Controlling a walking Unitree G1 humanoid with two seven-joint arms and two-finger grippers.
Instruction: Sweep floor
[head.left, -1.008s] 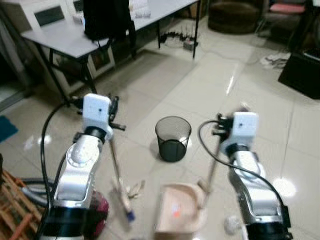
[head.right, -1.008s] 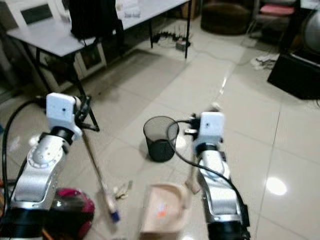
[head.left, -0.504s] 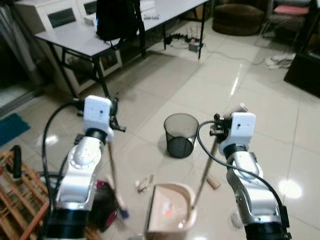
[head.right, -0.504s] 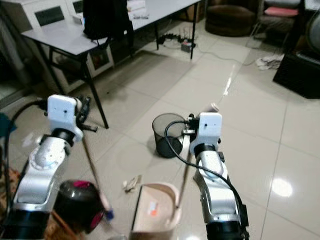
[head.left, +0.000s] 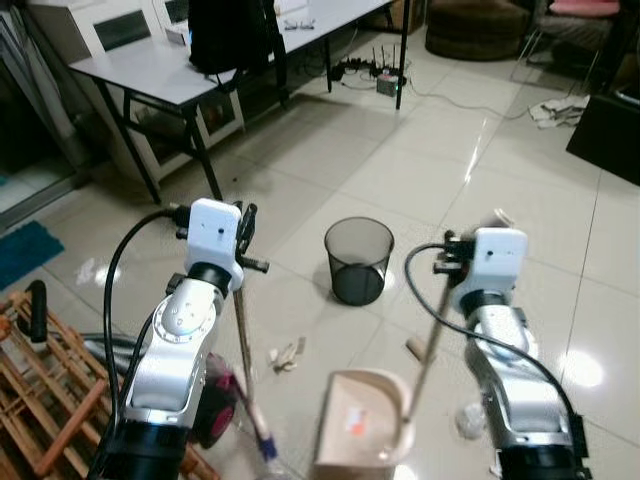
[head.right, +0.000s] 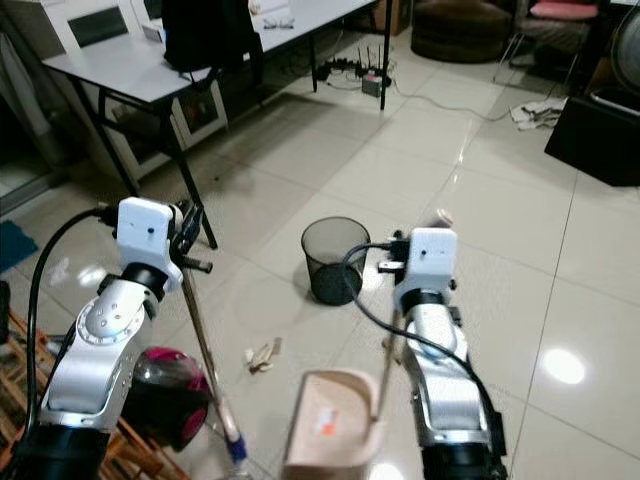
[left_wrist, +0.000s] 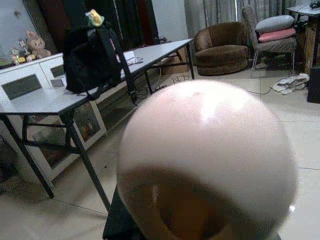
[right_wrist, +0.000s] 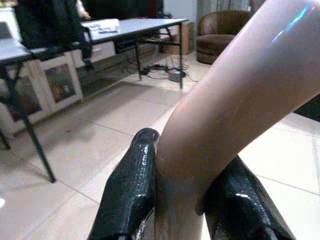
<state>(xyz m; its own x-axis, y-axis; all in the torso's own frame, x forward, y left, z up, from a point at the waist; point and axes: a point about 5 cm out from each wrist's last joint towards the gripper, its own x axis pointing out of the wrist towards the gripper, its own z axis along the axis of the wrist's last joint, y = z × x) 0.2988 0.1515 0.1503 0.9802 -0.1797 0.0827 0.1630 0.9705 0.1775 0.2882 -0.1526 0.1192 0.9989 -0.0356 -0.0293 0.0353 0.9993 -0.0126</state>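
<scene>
Both hands closed on floor-sweeping tools.
Left hand (head.left: 243, 262) grips broom (head.left: 250, 385); right hand (right_wrist: 182, 200) clamps dustpan (head.left: 362, 432) handle; scrap (head.left: 287, 354) lies left of dustpan.

Glossy floor tiles (head.left: 420, 170), black mesh bin (head.left: 358, 259), smooth dustpan (head.left: 360, 430)

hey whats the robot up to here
It is sweeping the tiled floor. Its left gripper holds the thin pink broom handle, with the broom head down near its feet. Its right gripper is shut on the long pink handle of the beige plastic dustpan, which rests on the floor in front of it. A crumpled scrap of paper lies on the tiles between broom and dustpan, and a black mesh wastebasket stands just beyond.
</scene>
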